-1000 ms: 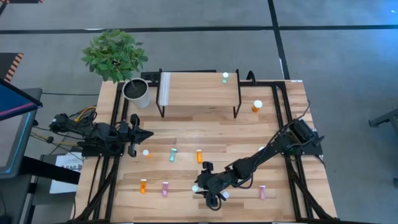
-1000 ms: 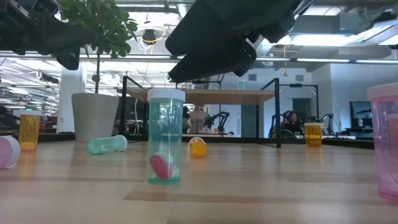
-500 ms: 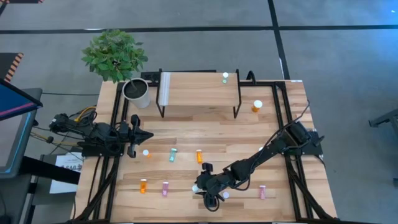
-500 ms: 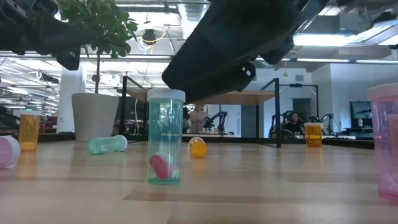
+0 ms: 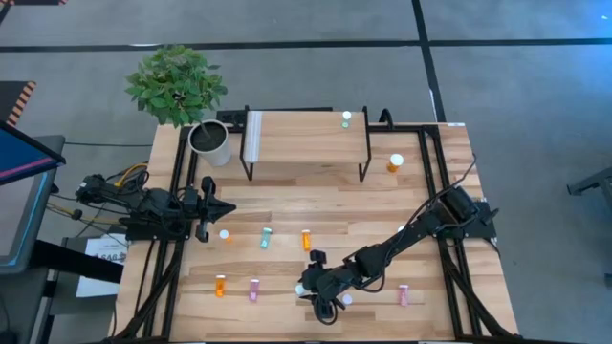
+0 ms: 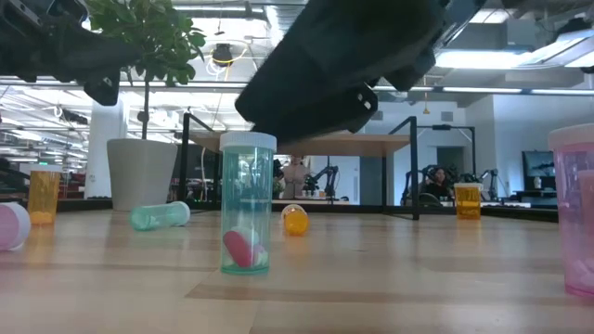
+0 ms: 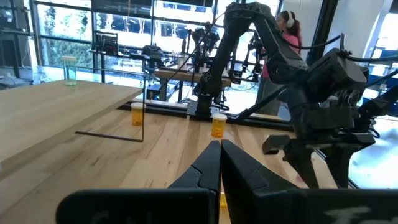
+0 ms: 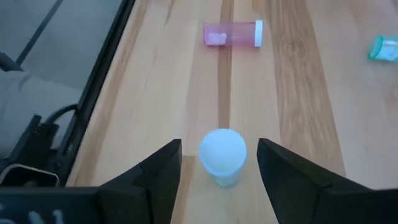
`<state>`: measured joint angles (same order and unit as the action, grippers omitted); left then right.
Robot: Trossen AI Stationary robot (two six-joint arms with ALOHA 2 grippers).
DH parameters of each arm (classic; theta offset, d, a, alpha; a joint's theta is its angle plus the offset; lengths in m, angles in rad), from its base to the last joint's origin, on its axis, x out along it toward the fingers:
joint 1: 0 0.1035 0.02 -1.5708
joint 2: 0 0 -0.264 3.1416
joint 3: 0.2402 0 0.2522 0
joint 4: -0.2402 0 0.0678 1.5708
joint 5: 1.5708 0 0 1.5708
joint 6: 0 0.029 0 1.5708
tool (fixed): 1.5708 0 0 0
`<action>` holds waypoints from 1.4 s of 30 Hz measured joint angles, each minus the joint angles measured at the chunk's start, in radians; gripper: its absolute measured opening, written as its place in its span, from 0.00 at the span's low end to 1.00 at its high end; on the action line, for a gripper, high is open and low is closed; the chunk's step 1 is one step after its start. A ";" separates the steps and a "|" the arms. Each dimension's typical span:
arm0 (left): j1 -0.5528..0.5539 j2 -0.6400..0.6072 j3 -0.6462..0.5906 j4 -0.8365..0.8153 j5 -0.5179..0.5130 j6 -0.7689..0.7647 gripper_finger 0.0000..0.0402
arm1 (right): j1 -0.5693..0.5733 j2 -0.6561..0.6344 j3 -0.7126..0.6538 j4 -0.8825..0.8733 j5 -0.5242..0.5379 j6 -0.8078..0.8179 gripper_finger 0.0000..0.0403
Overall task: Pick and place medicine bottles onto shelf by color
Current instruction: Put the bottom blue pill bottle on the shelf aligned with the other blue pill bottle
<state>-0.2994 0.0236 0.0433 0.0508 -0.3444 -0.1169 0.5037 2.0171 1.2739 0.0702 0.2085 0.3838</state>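
Note:
An upright teal medicine bottle (image 8: 222,155) with a white cap stands near the table's front, seen also in the low view (image 6: 248,209). My right gripper (image 8: 219,147) is open, slanting down over it, with one finger on each side of the cap and a gap on both sides. In the high view my right gripper (image 5: 310,290) is at front centre. My left gripper (image 5: 220,206) is shut, level, at the table's left with nothing in it. The shelf (image 5: 306,139) stands at the back with one teal bottle (image 5: 346,118) upright on its right end.
Loose bottles are scattered on the table: a teal one lying down (image 5: 266,238), orange ones (image 5: 306,239) (image 5: 221,285) (image 5: 395,162), and pink ones (image 5: 254,289) (image 5: 404,294). A white plant pot (image 5: 208,141) stands left of the shelf. Black frame rails (image 8: 106,68) run along the table's sides.
My right gripper has come down a little over the upright teal bottle, staying open. The bottle has not moved.

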 joint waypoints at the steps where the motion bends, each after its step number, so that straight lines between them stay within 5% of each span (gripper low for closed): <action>1: 0.000 0.000 0.000 0.000 0.000 0.000 0.00 | 0.000 0.000 0.000 0.002 0.000 -0.003 0.56; 42: 0.000 0.000 0.000 -0.001 0.000 0.003 0.00 | 0.005 0.000 0.000 0.021 0.022 -0.017 0.54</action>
<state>-0.2995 0.0238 0.0433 0.0502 -0.3439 -0.1139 0.5091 2.0174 1.2739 0.0912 0.2304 0.3664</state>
